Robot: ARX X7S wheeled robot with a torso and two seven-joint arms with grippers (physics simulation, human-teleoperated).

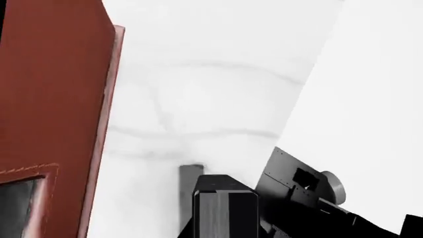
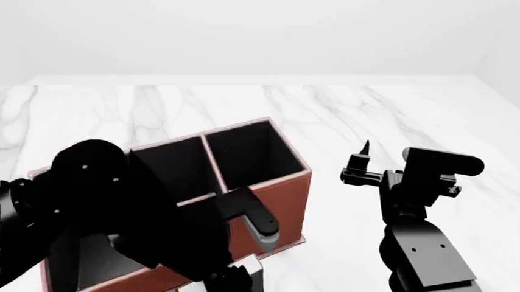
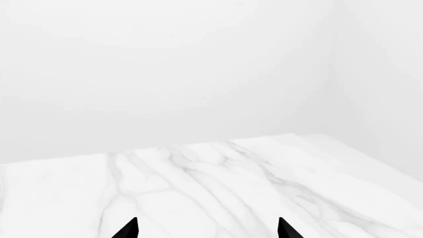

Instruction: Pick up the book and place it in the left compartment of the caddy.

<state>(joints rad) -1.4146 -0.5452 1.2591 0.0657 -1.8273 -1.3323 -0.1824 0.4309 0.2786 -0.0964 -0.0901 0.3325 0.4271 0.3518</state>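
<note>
The caddy [image 2: 268,194] is reddish-brown with a black inside, and its outer wall [image 1: 59,99] fills one side of the left wrist view. The book [image 1: 225,208], dark grey with a white page edge, sits close to the camera beside that wall and above the white table; my left gripper [image 2: 237,275] is shut on it. My left arm hides the left compartment in the head view. Two square sections [image 2: 243,155] show open and empty. My right gripper [image 3: 208,230] is open over bare table to the caddy's right [image 2: 363,159].
White marble table [image 2: 366,109] runs behind and to the right of the caddy, with a pale wall beyond. My right arm [image 2: 422,243] stands at the caddy's right. A dark grey arm part [image 1: 300,181] shows next to the book.
</note>
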